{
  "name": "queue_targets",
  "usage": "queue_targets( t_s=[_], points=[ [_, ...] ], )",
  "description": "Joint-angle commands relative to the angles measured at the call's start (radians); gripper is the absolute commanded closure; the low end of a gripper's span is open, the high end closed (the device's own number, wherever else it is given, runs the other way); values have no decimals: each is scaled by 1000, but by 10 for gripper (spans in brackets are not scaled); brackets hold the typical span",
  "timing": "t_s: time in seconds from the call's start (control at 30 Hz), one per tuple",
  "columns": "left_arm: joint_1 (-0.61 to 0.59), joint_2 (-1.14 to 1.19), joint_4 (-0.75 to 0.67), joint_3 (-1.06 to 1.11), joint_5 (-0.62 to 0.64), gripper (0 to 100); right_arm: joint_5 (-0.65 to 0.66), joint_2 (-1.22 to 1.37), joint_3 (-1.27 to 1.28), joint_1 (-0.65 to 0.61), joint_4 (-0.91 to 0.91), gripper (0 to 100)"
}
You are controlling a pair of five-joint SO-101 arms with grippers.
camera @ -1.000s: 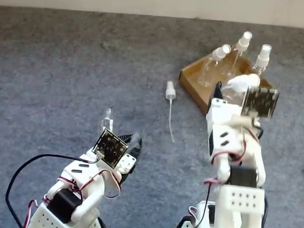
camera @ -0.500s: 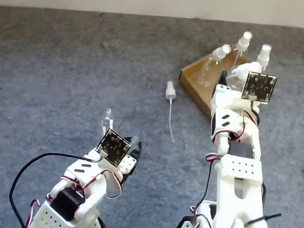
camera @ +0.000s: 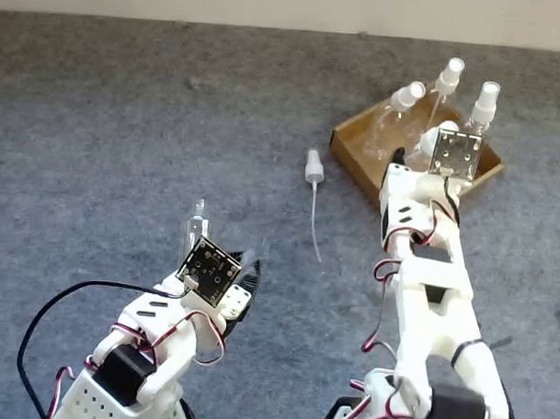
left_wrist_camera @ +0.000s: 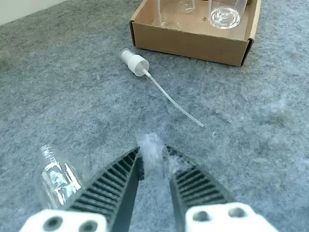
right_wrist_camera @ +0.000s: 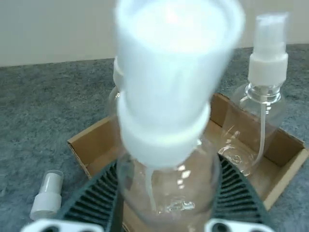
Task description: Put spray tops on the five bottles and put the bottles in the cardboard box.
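Note:
My right gripper is shut on a clear bottle with a white spray top on it. It holds the bottle upright over the cardboard box. Three capped bottles stand in the box. A loose spray top with its long tube lies on the carpet left of the box. A bare bottle lies just beside my left gripper, which is open by a narrow gap with only a tuft of lint at its tips.
Grey carpet covers the whole table, with free room to the left and far side. A pale wall edge runs along the back. A black cable loops beside the left arm's base.
The right arm has stretched forward, carrying the capped bottle from the box's near edge to over the box. The left arm sank slightly and then held still.

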Motion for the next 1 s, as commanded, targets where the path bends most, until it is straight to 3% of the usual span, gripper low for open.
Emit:
queue_targets(
  t_s=[0.0,0.13,0.97],
  points=[
    [-8,-12,-2,-8,-6,979,0,42,-44,10,-105,829],
    [-8,-12,-2,-8,-6,979,0,110,-48,10,-171,829],
    [-8,-12,-2,-8,-6,979,0,460,-352,27,-176,829]
  ],
)
